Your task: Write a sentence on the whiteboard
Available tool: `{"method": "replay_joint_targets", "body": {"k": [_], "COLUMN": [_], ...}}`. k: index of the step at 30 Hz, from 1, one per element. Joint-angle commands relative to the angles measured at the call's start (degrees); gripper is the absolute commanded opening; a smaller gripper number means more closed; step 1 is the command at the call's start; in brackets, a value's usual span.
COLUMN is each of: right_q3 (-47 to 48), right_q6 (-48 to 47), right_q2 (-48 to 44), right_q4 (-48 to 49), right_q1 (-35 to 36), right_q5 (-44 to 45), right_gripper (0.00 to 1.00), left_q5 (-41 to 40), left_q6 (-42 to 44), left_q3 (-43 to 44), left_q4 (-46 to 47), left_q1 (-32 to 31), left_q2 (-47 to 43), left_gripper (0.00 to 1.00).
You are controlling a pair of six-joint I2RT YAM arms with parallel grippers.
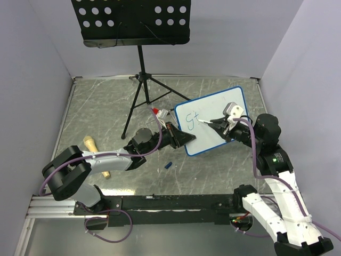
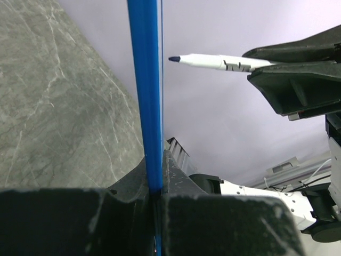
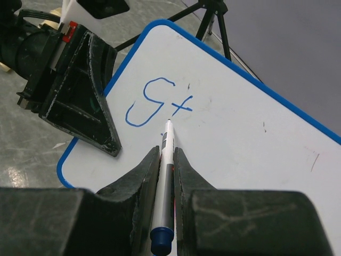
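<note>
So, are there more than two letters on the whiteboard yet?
No, the lettering on the whiteboard reads only "St", with the marker tip just below the t.

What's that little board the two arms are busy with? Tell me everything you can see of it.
The whiteboard is a small smooth white rectangle with a thin blue frame and rounded corners. It is held up tilted, the left gripper clamped shut on its left edge. Blue handwritten letters, "St", sit near its upper left; faint dark specks mark the rest. The tip of the marker in the right gripper is at or just off its surface.
</note>
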Motion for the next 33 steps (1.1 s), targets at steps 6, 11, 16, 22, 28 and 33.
{"method": "replay_joint_targets", "body": {"k": [6, 11, 16, 22, 28, 33], "right_q3": [1.15, 0.98, 0.80, 0.80, 0.71, 0.28], "right_q6": [1.18, 0.92, 0.13, -0.66, -1.28, -1.54], "right_q2": [1.30, 1.39, 1.31, 0.87, 0.08, -0.28], "right_q4": [4.70, 4.18, 2.51, -0.04, -1.80, -3.29], "right_q1": [-0.31, -0.31, -0.31, -0.22, -0.31, -0.31], "right_q5": [-0.02, 0.07, -0.80, -1.25, -1.16, -0.63], "right_gripper": [0.00, 0.00, 0.00, 0.00, 0.00, 0.00], "left_q5": [2.16, 2.43, 1.99, 0.67, -0.56, -1.27], "left_q6": [-1.01, -1.00, -0.74, -0.30, 0.23, 0.31], "left_q3": [1.38, 1.56, 1.47, 1.21, 0.85, 0.15], "left_q4": [11.65, 11.74, 11.48, 11.04, 10.51, 10.34], "left_q1": [0.15, 0.15, 0.15, 0.15, 0.15, 0.24], "left_q2": [-1.83, -1.83, -2.09, -2.71, -3.67, -4.55], "left_gripper": [0.01, 0.01, 0.01, 0.01, 0.01, 0.01]}}
